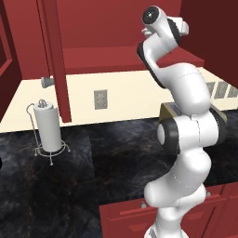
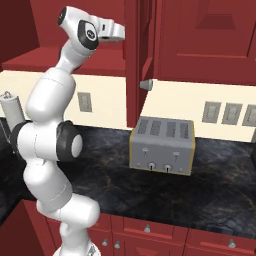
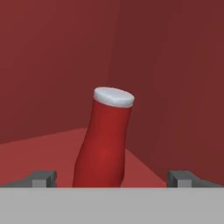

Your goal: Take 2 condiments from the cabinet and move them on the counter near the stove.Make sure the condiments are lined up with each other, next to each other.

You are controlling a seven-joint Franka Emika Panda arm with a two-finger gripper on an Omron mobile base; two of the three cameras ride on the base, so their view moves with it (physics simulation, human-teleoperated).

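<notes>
The gripper (image 3: 111,177) stands wide open with nothing in it, its fingertips (image 3: 43,178) either side of the red bottle (image 3: 105,140), which stands, leaning a little in this view, at 12 o'clock on the cabinet (image 3: 43,65) shelf. I judge the task barely begun: no bottle shows on the desk (image 2: 100,170), which carries the toaster (image 2: 162,145) and paper towel holder (image 1: 48,128); the yellow bottle's place I cannot tell
</notes>
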